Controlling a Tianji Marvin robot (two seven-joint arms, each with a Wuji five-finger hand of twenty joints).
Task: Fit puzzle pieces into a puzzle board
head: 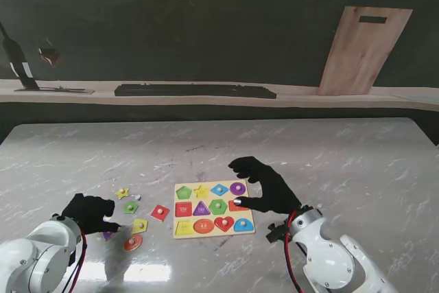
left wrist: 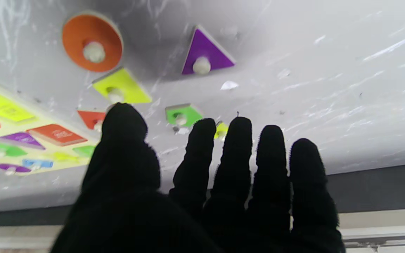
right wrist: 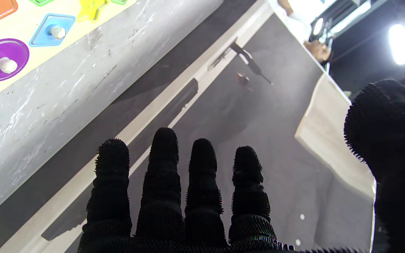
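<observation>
The puzzle board (head: 213, 208), a pale yellow tray of coloured shapes, lies flat on the grey marbled surface (head: 329, 156) between the robot's two black-gloved hands. The right hand (head: 264, 186) hovers at the board's right edge, fingers spread and grasping nothing, its thumb reaching over the board's right side; its wrist view shows four fingers (right wrist: 164, 165) fanned apart with the thumb held wide, and the board's purple circle (right wrist: 2, 59) and blue diamond (right wrist: 52, 30) seated in their slots just beyond the fingertips.

The left hand (head: 88, 213) sits to the left of the board, palm down, fingers released and apart, holding nothing. Loose pieces are scattered around it: a purple triangle (left wrist: 205, 53) just by the palm, an orange circle (head: 133, 242) and a yellow four-sided piece (head: 140, 225) off the thumb side, a green piece (head: 130, 206) and a small yellow star (head: 123, 193) beyond the fingertips, and a red diamond (head: 160, 212) between the hand and the board. Each piece carries a small pale knob. None of them touches the hand as far as the wrist view shows.

Beyond both hands, a tan wooden board (head: 363, 49) leans upright against the dark back wall, and a long dark bar (head: 195, 90) lies on the ledge.
</observation>
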